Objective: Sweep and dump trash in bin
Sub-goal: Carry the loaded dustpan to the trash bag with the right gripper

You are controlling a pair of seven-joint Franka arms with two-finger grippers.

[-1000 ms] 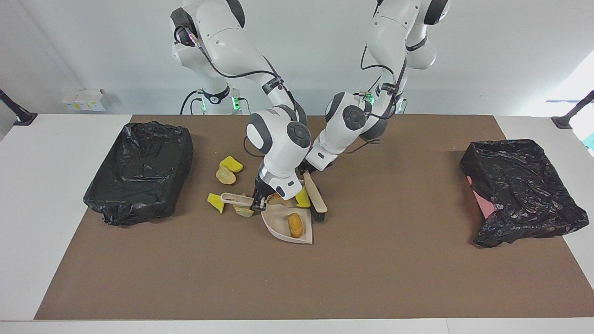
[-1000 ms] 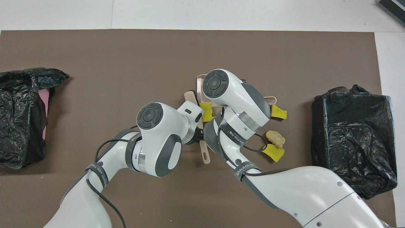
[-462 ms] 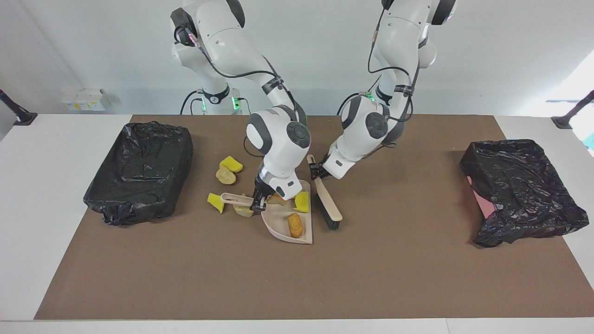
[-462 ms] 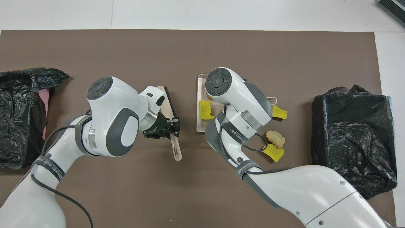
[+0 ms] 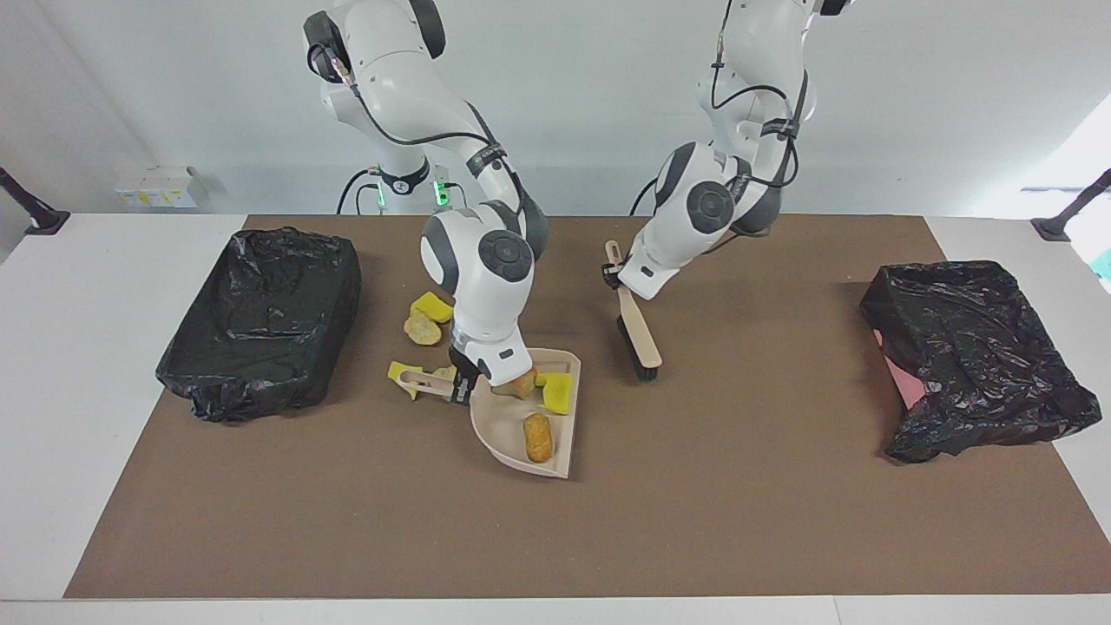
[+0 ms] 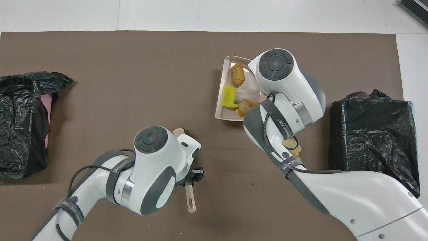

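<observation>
While my right gripper pinches the dustpan handle, three trash pieces lie in it beside that gripper; my left gripper clamps the brush, raised.

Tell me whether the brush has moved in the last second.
Yes. The brush, held in the left claw, has swung away from the dustpan, toward the robots and the left arm's bin.

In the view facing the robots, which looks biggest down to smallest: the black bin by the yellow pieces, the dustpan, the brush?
1. Black bin
2. Dustpan
3. Brush

The dustpan and brush are raised, so they are nearer the camera; their order is less sure.
</observation>
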